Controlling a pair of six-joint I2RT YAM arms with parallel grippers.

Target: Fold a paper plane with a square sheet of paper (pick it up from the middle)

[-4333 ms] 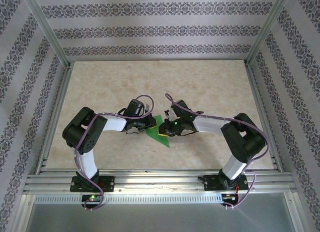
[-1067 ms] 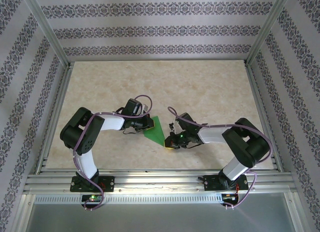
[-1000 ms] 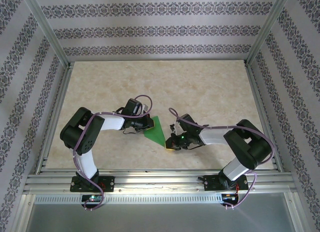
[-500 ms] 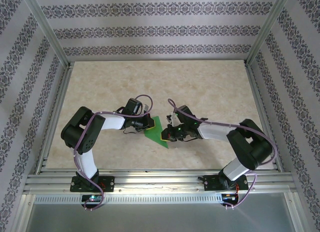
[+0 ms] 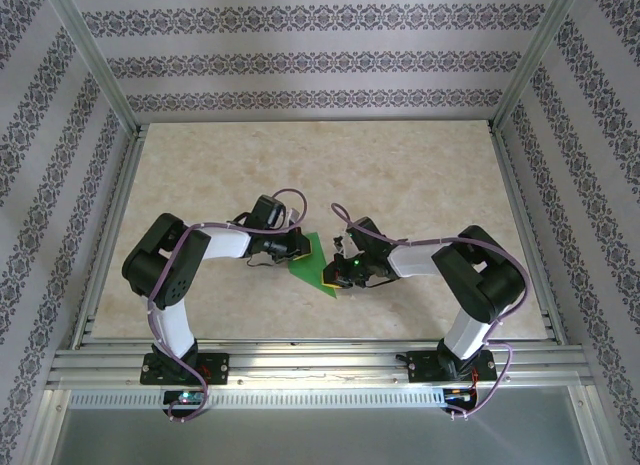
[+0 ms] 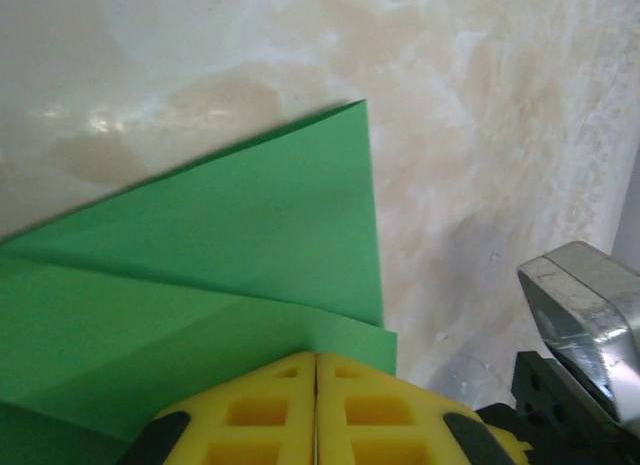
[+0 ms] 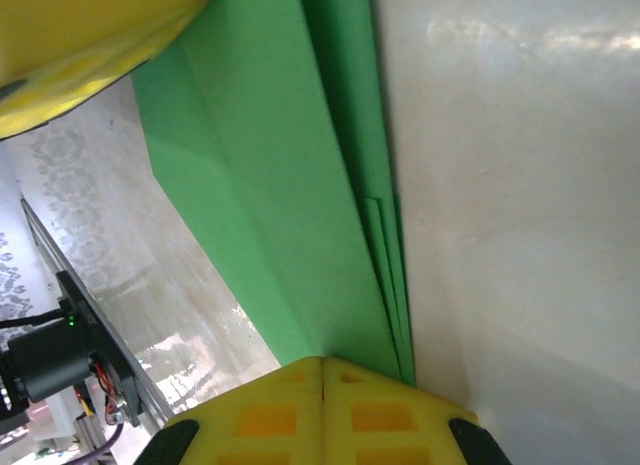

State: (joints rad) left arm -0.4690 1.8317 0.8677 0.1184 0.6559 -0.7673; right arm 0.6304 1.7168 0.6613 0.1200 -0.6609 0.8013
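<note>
No writing, label or number can be read anywhere.

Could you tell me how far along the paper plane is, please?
Done: the paper is folded into a layered wedge. In hand: left gripper and right gripper, both shut, sit at its opposite sides. Left: probably the wing folds; it isn't yet a slim dart.

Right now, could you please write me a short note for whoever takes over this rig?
Left gripper: shut, tips on the green paper.
Right gripper: shut, tips at the paper's layered edge; pinching or just pressing, I cannot tell.
Paper: lies on the table between the two grippers, near the middle.
Done: several folds; it is now a narrow layered wedge.
Left: probably the final wing folds; the plane looks unfinished.
</note>
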